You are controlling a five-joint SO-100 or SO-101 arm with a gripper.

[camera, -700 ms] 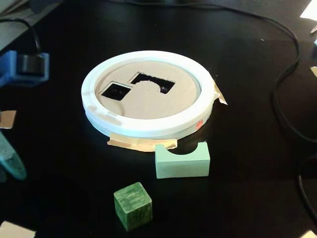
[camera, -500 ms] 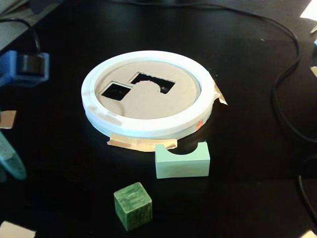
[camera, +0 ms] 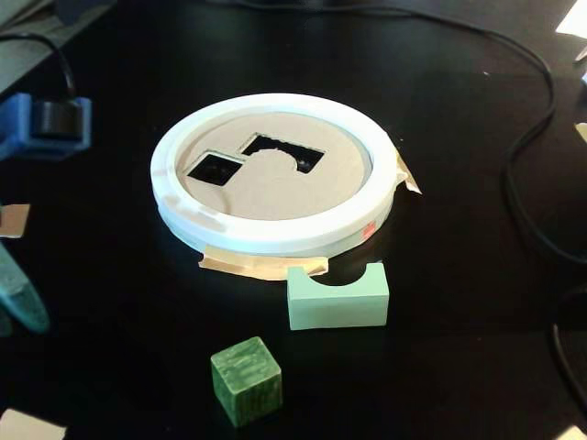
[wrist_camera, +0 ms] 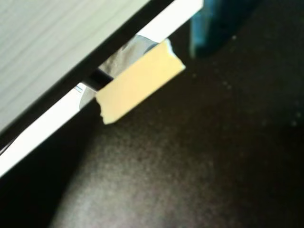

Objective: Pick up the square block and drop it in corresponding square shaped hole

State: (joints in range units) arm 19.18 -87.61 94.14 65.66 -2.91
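Observation:
The square block [camera: 246,379] is a dark green wooden cube lying on the black table near the front of the fixed view. Behind it lies a white ring [camera: 275,234] holding a cardboard disc [camera: 275,188] with a square hole [camera: 215,168] and an arch-shaped hole [camera: 284,152]. A teal tip [camera: 20,295] at the left edge of the fixed view looks like part of my gripper, far left of the block. The wrist view shows a pale ridged surface [wrist_camera: 52,42], masking tape, the dark table and a blurred teal part [wrist_camera: 216,23] close up. I cannot tell how the jaws stand. Nothing is held.
A pale green arch block [camera: 337,297] lies between the ring and the cube. A blue clamp [camera: 41,124] sits at the far left. Black cables [camera: 527,156] run along the right. Masking tape [wrist_camera: 140,83] holds a white strip [wrist_camera: 45,130] on the table.

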